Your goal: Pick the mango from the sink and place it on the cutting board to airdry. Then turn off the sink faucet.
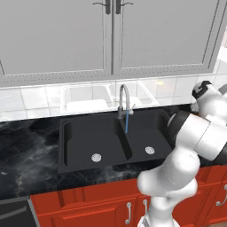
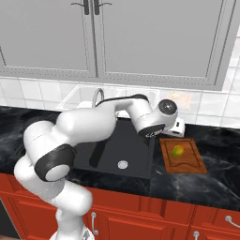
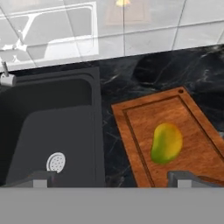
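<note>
The yellow-green mango (image 3: 166, 143) (image 2: 177, 151) lies on the brown wooden cutting board (image 3: 140, 113) (image 2: 192, 161), right of the black double-basin sink (image 1: 75, 146) (image 3: 52, 122). My gripper (image 3: 111, 179) hangs above the board's far-left corner. It is open, with nothing between its fingertips (image 3: 39, 179). In the right base view the hand (image 2: 174, 127) sits just behind the board. The grey gooseneck sink faucet (image 1: 123, 99) stands behind the divider, and a thin blue stream (image 1: 127, 122) runs from its spout. A silver drain (image 1: 96, 157) shows in each basin.
A white reflection of the basins shows on the tiled wall behind the sink. Black marble counter (image 1: 26, 146) runs on both sides. Grey wall cabinets (image 1: 111, 35) hang above and red base cabinets (image 1: 88, 204) sit below. My arm (image 1: 195, 133) covers the counter's right end in the left base view.
</note>
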